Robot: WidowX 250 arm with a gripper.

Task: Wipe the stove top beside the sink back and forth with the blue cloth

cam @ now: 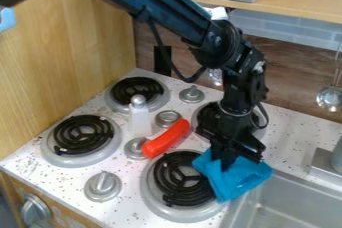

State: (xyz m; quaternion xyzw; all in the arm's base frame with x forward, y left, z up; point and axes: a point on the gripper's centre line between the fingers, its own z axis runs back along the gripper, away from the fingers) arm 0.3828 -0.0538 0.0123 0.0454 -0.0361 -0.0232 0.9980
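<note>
Black two-finger gripper (239, 158) points down into rumpled blue cloth (235, 180), likely for purchase on folds; can't tell whether jaws grip. Cloth lies lower right, between black coil burner (167, 181) and metal sink (300, 204).

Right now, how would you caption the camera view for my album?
A black pincer at a crumpled blue cloth, between a coil burner and the sink.

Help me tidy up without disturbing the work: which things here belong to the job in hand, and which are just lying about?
Likely in the job:
blue cloth, touching the end effector
burner, partly under the cloth

Apparently just about:
red sausage-shaped thing
clear bottle, upright
hanging ladle
</note>
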